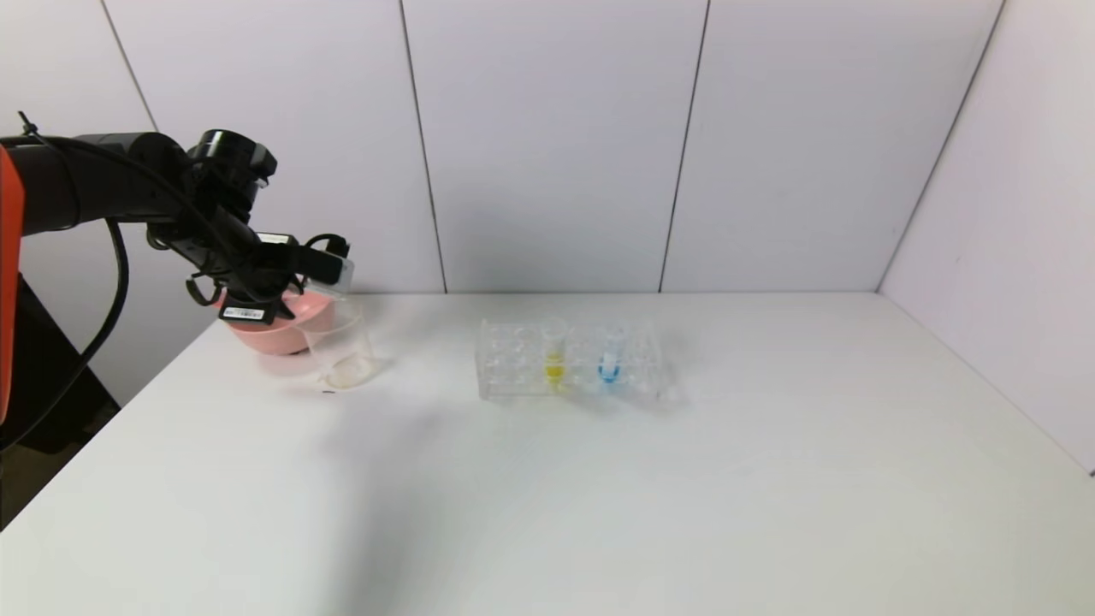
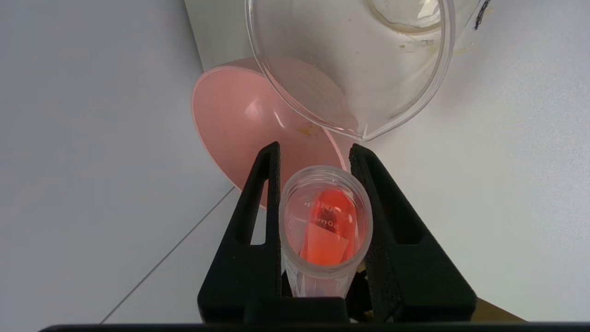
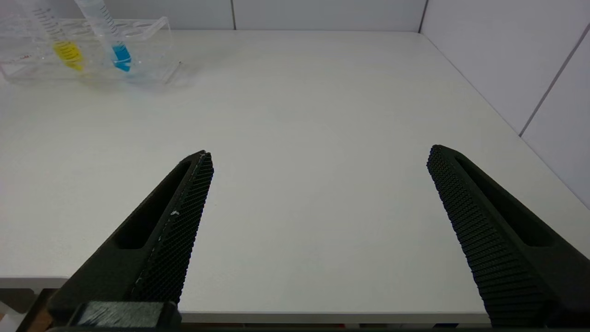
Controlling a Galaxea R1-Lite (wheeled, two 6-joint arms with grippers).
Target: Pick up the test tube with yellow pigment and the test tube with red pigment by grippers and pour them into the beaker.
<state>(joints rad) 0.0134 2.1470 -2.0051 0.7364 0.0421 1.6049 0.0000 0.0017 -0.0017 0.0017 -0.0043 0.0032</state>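
Gripping red tube (image 2: 325,230), left claw (image 2: 315,154)

Bright, even overhead light; soft shadows on the table (image 1: 599,479) under the arm and beside the rack (image 1: 513,364); faint glare; sharp throughout.

Far left corner of the surface (image 1: 599,479) crowded: pink bowl (image 1: 282,329) and beaker (image 1: 346,351) touching or nearly so, left gripper (image 1: 329,267) above them. Clear tube rack (image 1: 569,359) stands mid-surface toward the far edge. Open passage between beaker and rack. Near half and right side unobstructed.
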